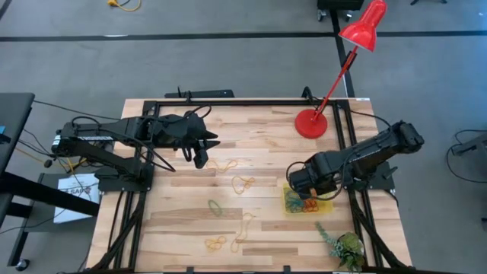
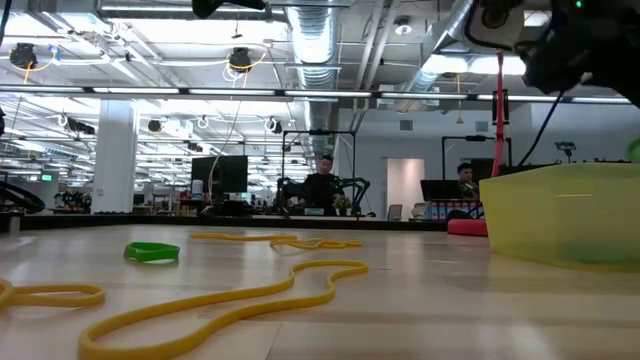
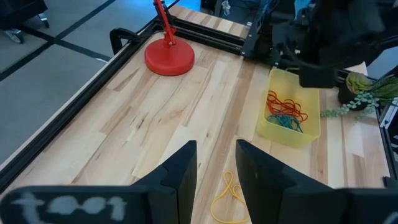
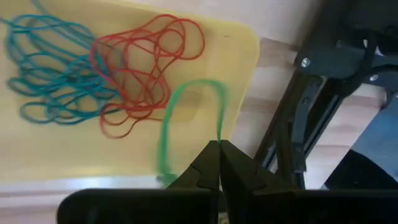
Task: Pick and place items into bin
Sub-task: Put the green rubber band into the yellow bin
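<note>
Wooden tabletop (image 1: 183, 221) is still holding several loose bands while the right gripper (image 4: 219, 163), clenched on a thin green rubber-band loop (image 4: 180, 106), is hanging over the part-filled translucent yellow plastic bin (image 4: 239, 53) below it.

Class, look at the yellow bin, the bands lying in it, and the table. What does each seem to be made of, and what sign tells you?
Bin: probably thin plastic, glossy and translucent; the table's tone shows through its walls.
Bands, red and blue: likely rubber, matte; they lie in limp, tangled loops.
Table: wood, or a wood-look top, smooth; pale planks with visible grain.
</note>
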